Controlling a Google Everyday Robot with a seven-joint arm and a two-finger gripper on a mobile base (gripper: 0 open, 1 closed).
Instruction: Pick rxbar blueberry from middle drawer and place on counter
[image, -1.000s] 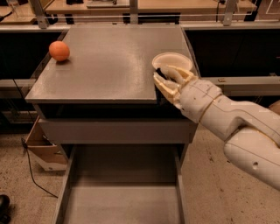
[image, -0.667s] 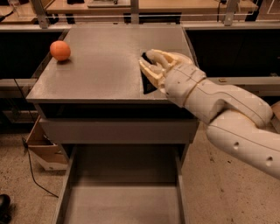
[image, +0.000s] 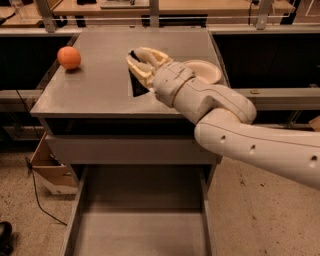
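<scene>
One flat dark-wrapped rxbar blueberry, clamped in the cream two-finger gripper above the matte grey counter. Step in hand: placing. Next move calls for lowering and releasing.

Dim warm light, seemingly overhead; pincer above counter evenly lit.

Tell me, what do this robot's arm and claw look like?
The arm is a smooth, rounded cream-white shell in thick tube-like segments, with a row of small dark dots along the forearm. No loose cables show. The gripper, over the counter beside the white bowl, is a yellowish-ivory claw.
</scene>
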